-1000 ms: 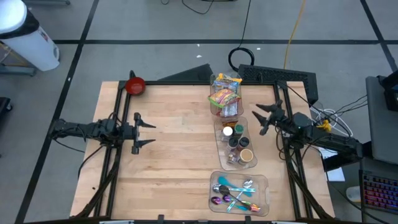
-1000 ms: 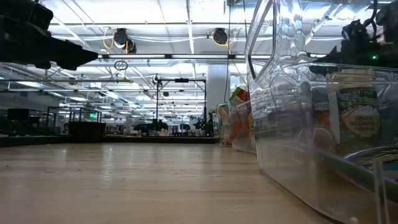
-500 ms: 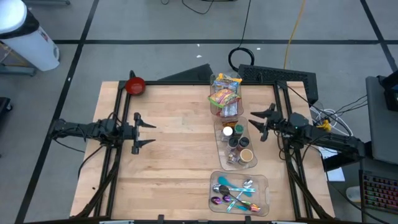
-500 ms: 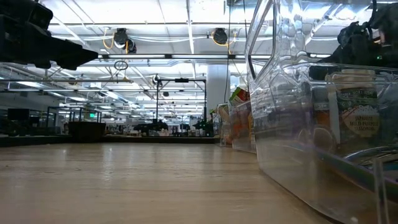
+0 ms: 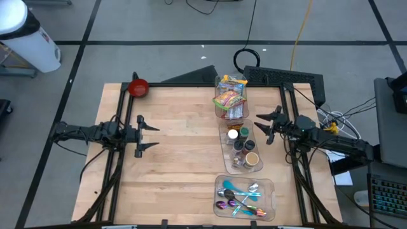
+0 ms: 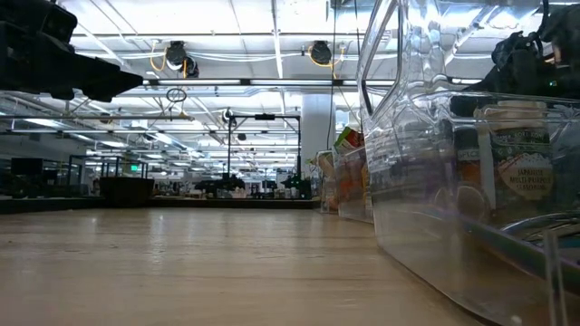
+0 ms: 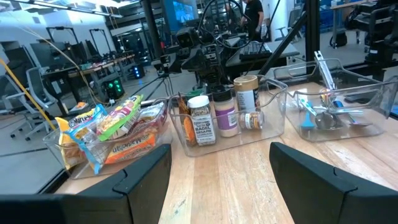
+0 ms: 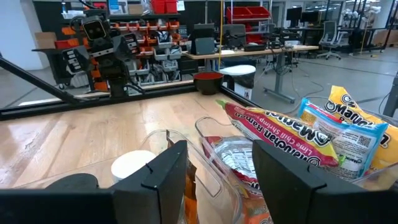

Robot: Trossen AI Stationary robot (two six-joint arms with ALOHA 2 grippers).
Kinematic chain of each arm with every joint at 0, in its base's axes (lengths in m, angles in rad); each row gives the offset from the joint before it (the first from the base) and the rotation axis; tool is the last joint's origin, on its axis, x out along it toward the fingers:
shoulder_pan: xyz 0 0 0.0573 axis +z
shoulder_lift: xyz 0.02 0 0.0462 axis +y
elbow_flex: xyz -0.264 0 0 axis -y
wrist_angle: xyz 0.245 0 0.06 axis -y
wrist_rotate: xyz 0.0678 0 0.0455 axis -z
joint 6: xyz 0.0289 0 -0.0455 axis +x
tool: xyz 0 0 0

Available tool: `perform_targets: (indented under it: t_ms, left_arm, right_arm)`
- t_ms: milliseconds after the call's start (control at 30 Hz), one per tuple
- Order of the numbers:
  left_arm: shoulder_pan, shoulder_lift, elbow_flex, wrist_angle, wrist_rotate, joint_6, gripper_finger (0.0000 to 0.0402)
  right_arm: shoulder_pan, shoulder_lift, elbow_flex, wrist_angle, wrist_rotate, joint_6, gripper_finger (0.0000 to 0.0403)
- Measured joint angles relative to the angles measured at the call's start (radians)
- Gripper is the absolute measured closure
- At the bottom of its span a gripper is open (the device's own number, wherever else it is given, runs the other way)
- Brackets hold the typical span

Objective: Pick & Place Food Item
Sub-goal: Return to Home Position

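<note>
clear bin [image 6: 408, 181] near right, jars [image 6: 521, 172] inside; wooden table [image 6: 181, 263]

Two tools, the left tool [image 5: 158, 137] and the right tool [image 5: 257, 124]; three clear bins [image 5: 270, 184] beside the right tool, holding snack packets [image 5: 230, 98], jars [image 5: 241, 143] and spoons [image 5: 240, 193], too crowded to count; one red bowl [image 5: 138, 87] well apart from the left tool.

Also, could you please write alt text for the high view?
Three clear bins line the wooden table's right side, holding snack packets, jars, and spoons from far to near. The left gripper hovers open over bare wood, the right gripper open by the jars.
</note>
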Motion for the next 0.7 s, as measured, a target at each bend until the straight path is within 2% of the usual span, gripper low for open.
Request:
perform_targets:
  t_ms: [700]
  left_arm:
    - [0.0,0.0,0.0,0.001,0.001,0.0,0.0128]
  right_arm:
    - [0.0,0.0,0.0,0.0,0.0,0.0,0.0229]
